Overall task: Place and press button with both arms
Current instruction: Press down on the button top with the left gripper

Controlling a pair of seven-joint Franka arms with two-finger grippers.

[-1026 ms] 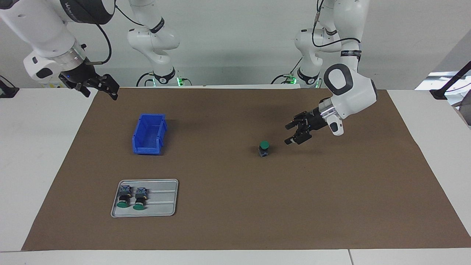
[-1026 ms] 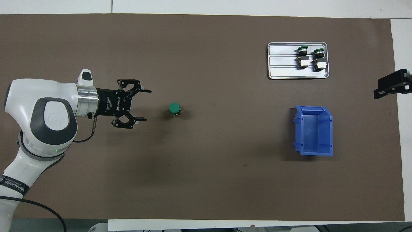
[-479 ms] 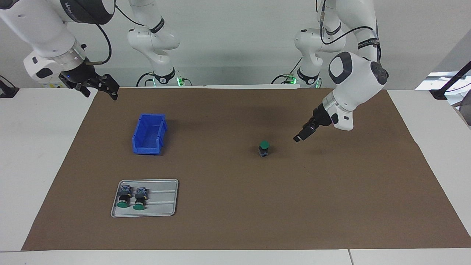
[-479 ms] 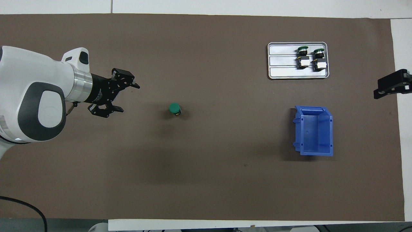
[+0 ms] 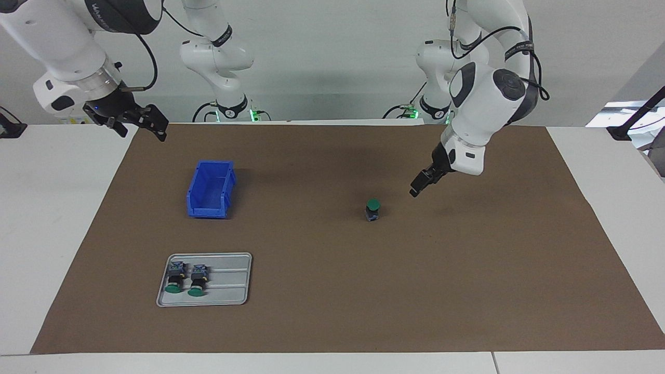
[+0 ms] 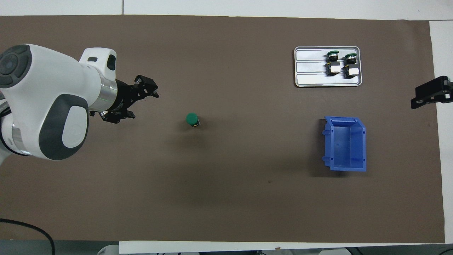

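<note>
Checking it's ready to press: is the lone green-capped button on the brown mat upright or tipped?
Upright: the green-capped black push-button stands with its round cap on top; from overhead the cap and a bit of the body show.

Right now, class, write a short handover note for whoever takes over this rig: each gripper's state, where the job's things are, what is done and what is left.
Left gripper: open, empty, up over the mat beside the standing button, not touching it.
Right gripper: open, empty, waiting over the table edge at its own end.
Two more buttons lie on the tray; the blue bin stands nearer the robots.
Done: one button stands upright mid-mat.
Left: judging by this, pressing its green cap.
</note>
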